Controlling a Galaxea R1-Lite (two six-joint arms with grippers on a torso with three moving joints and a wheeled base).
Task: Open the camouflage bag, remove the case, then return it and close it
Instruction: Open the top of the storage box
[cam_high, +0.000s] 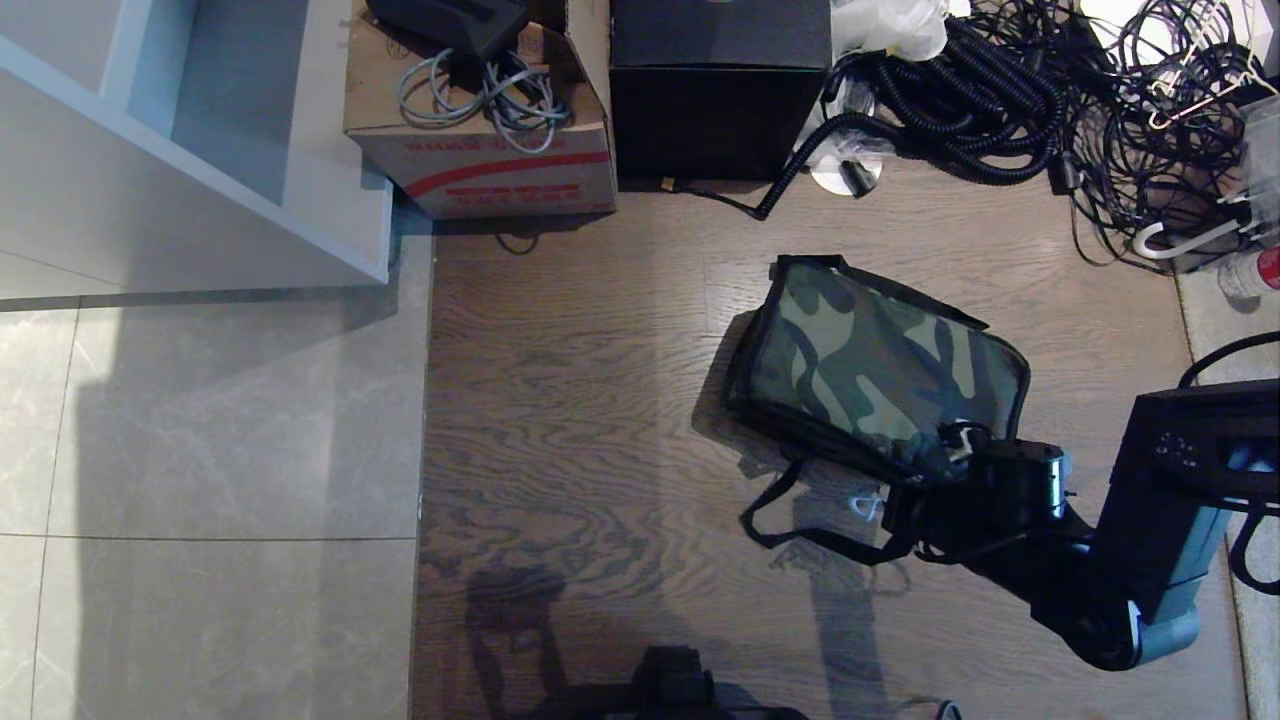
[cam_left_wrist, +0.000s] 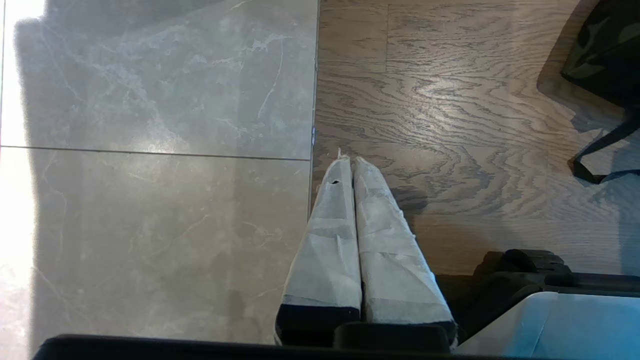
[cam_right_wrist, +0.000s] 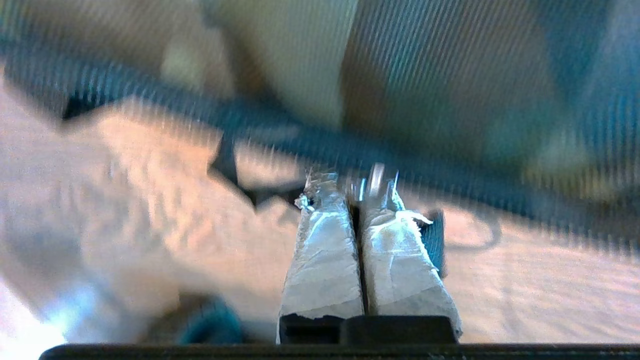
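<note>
The camouflage bag lies closed on the wood floor, the right gripper at its near edge, fingers pinched together on something small and metallic, blurred. The left gripper hangs clenched, empty.

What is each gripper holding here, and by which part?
The right gripper is shut at the near edge of the camouflage bag, apparently on a small metal zipper pull, though blur leaves this uncertain. The left gripper is shut on nothing.
</note>
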